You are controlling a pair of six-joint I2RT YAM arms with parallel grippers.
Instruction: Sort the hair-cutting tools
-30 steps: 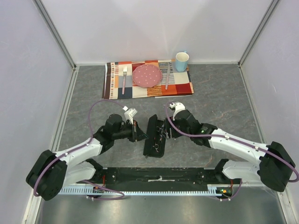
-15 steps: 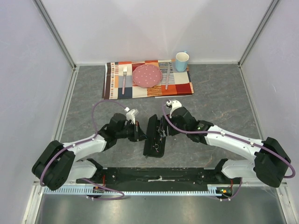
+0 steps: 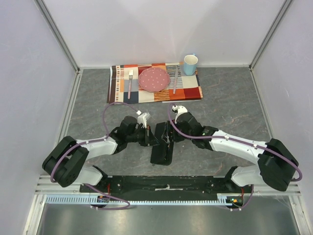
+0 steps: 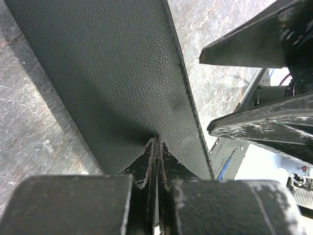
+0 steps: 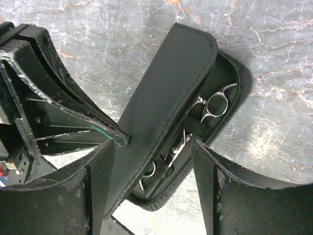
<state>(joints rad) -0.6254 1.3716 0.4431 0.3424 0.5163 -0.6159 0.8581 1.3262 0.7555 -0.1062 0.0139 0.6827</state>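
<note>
So, late stage, I judge. My left gripper [image 3: 148,137], at left edge of case [image 3: 162,149], is clamped on lid flap [image 5: 166,93]: pebbled black leatherette, stitched rim. Inside case, slim silver ring-handled scissors [image 5: 215,104] lie under elastic strap [image 5: 198,128]; rest of set maybe deeper, too dark. Right gripper [image 5: 154,164] hovers above case, fingers wide, empty. Remaining: lid closing.

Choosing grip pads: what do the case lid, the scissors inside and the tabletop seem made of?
Case lid: matte black leather or leatherette; pebbled grain, stitched edge.
Scissors: polished metal, probably steel; bright silver ring handles.
Tabletop: grey marble look with pale veins; stone or printed laminate, cannot tell.
</note>
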